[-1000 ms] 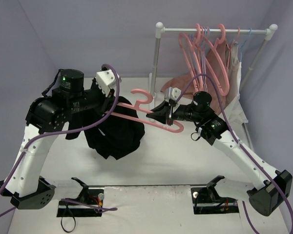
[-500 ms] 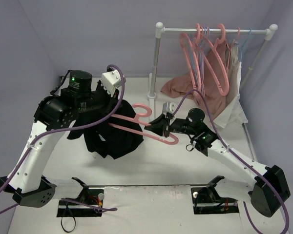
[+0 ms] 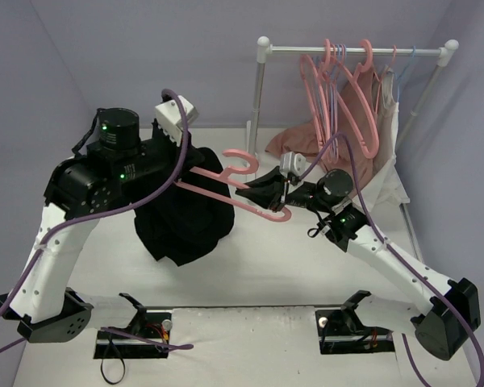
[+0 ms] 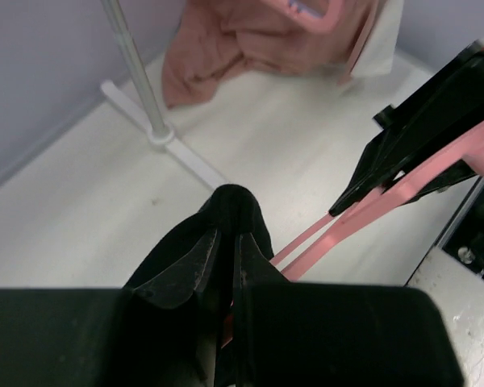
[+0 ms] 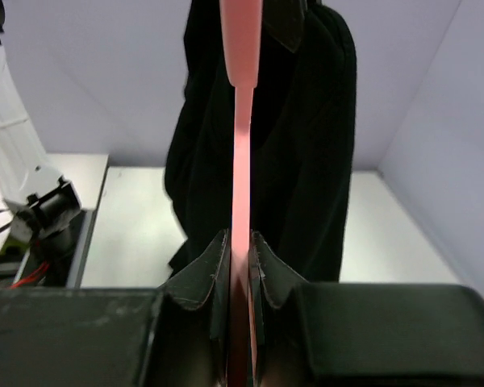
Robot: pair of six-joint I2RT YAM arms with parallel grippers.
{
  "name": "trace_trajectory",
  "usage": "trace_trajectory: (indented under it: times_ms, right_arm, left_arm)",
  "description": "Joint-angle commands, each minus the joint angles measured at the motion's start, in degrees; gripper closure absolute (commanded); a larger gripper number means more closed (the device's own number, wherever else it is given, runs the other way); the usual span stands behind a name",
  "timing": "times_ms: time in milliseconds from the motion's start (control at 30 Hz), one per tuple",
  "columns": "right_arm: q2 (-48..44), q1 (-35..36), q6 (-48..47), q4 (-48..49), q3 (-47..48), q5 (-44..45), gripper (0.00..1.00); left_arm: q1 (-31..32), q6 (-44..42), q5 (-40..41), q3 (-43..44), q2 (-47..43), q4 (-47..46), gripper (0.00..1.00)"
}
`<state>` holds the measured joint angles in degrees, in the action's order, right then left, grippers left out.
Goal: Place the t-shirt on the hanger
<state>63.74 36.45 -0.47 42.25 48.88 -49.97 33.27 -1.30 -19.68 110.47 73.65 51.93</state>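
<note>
Holding the t-shirt (image 3: pixel 185 230) clear of the counter (image 3: pixel 250 266) in the left hand (image 4: pixel 228 242), pressed together on a fold of black cloth, so the body hangs free for threading. Running one arm of the hanger (image 5: pixel 241 161) into that bunched cloth. Pinching the hanger's other end in the right hand (image 5: pixel 239 250) to steady and steer it. Judging the shirt not yet seated on both shoulders.
</note>
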Motion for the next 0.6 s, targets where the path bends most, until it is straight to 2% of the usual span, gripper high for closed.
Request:
trace_trajectory:
  times_ms: [0,200,367,567]
  right_arm:
    - [-0.22,-0.44,-1.95,12.53,0.16,2.04,1.00]
    - [4.38,-0.62,3.83,21.95,-7.81,2.99,1.00]
    - [5.23,-1.39,3.94,23.41,-7.48,3.04,1.00]
    - [4.11,-2.26,4.35,23.93,-5.29,2.76,1.00]
  left_arm:
    - [1.28,2.81,-2.71,1.28,-1.80,-2.65,1.00]
    - [3.75,2.81,-4.43,-5.35,-3.62,-3.06,1.00]
    - [3.97,3.76,-3.99,-11.77,-5.98,-4.84,1.00]
    - [3.99,4.37,0.55,-12.20,-5.63,-4.82,1.00]
